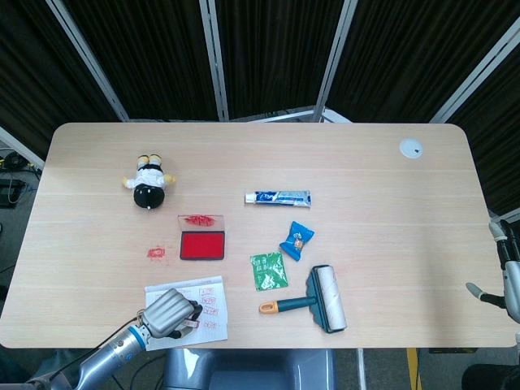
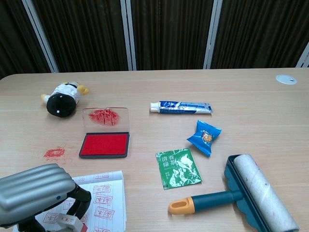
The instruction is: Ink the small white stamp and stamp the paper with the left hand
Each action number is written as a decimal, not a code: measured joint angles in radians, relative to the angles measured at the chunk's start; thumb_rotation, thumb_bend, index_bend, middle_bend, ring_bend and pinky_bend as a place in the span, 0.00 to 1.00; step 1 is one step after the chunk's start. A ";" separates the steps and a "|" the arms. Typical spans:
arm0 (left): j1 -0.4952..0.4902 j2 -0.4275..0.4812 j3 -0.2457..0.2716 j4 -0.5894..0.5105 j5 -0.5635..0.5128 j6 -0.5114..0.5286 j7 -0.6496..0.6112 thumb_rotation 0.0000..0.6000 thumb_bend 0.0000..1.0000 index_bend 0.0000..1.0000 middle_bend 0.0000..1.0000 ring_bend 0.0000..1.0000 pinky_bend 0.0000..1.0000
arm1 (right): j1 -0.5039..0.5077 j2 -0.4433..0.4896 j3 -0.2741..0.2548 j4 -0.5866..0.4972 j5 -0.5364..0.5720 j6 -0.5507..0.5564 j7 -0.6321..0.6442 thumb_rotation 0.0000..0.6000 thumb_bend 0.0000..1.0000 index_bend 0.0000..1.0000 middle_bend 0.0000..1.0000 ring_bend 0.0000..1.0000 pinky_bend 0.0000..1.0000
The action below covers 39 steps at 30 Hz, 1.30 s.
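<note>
Below, left robot hand (image 2: 36, 193) apparently gripping stamp (image 2: 70, 220) – paper (image 2: 107, 198)

Wooden table (image 1: 366, 154) with ink pad (image 1: 202, 245), paper (image 1: 210, 302)

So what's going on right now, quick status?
Left hand holds the stamp over the paper. Right hand idle at table edge, fingers open. Ink pad open, nothing blocking.
</note>
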 measured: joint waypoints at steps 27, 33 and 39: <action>-0.004 0.115 0.001 -0.134 0.082 0.118 -0.084 1.00 0.36 0.62 0.58 0.77 0.83 | -0.004 0.003 -0.001 -0.007 -0.007 0.010 0.000 1.00 0.00 0.00 0.00 0.00 0.00; 0.001 0.151 0.037 -0.139 0.106 0.125 -0.117 1.00 0.35 0.62 0.58 0.77 0.83 | -0.005 0.004 -0.002 -0.009 -0.009 0.011 -0.001 1.00 0.00 0.00 0.00 0.00 0.00; 0.019 0.154 0.059 -0.091 0.111 0.127 -0.143 1.00 0.35 0.62 0.58 0.77 0.83 | -0.006 0.004 -0.002 -0.010 -0.010 0.013 -0.004 1.00 0.00 0.00 0.00 0.00 0.00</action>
